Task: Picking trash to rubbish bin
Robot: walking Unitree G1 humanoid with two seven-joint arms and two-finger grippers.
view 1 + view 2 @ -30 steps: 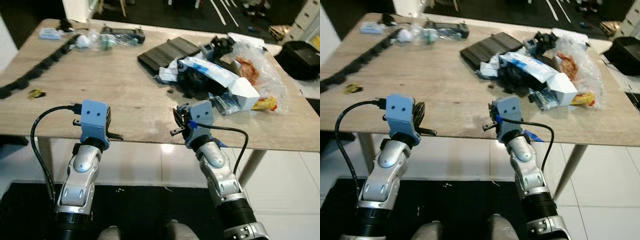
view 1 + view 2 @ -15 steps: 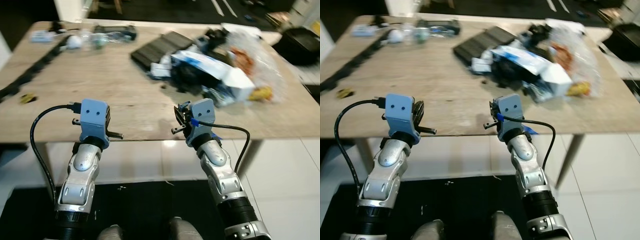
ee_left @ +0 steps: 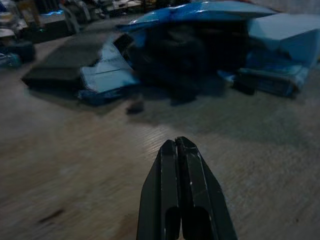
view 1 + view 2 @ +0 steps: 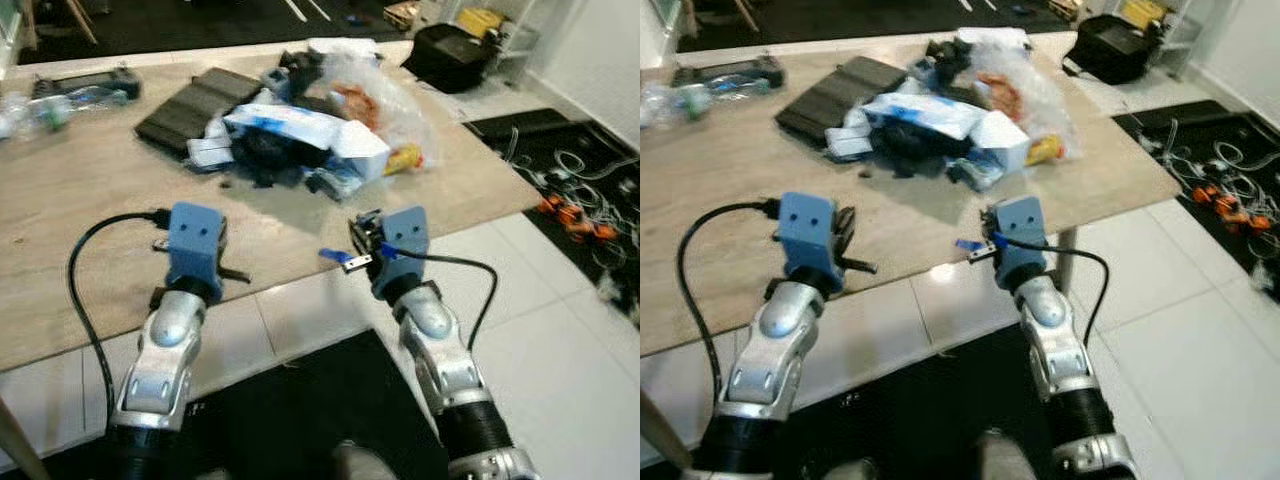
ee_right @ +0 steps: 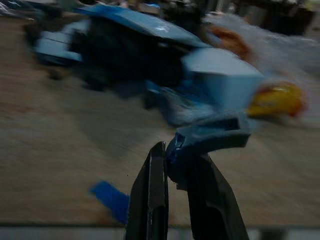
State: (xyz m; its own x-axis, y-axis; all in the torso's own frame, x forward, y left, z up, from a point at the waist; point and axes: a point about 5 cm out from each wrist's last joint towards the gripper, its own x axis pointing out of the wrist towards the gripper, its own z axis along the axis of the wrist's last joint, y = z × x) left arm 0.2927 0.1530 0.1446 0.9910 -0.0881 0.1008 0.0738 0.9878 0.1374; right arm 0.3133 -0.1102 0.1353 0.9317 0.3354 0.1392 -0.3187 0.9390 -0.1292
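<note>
- My right hand point(image 4: 352, 243), low centre of the left eye frame, sits at the near edge of the table point(image 4: 70, 190). It is clamped on a small blue scrap point(image 5: 207, 140), a stiff moulded bit of plastic pinched between the two black fingers point(image 5: 150, 200).
- My left hand point(image 3: 181, 165) is clenched on nothing, fingers pressed flat together, hovering over bare wood at the table's near edge, lower left of the left eye frame.
- A second blue sliver point(image 5: 111, 199) lies on the wood just beside the right fingers; whether it is joined to the held scrap I cannot tell.
- Main trash pile point(image 4: 300, 140) sits upper centre of the left eye frame, well apart from both hands: a white-and-blue carton, dark crumpled stuff, a clear plastic bag point(image 4: 385, 105) with orange and yellow wrappers inside.
- A black ribbed slab point(image 4: 190, 100) lies to the left of the pile; a plastic bottle point(image 4: 60, 100) is at the upper left edge.
- A black bin-like container point(image 4: 455, 58) stands on the floor beyond the far right corner of the table, upper right of frame. Probably the rubbish bin, not certain.
- Progress, my reading: early. One scrap in hand, not yet binned; nearly the whole pile is left on the table.
</note>
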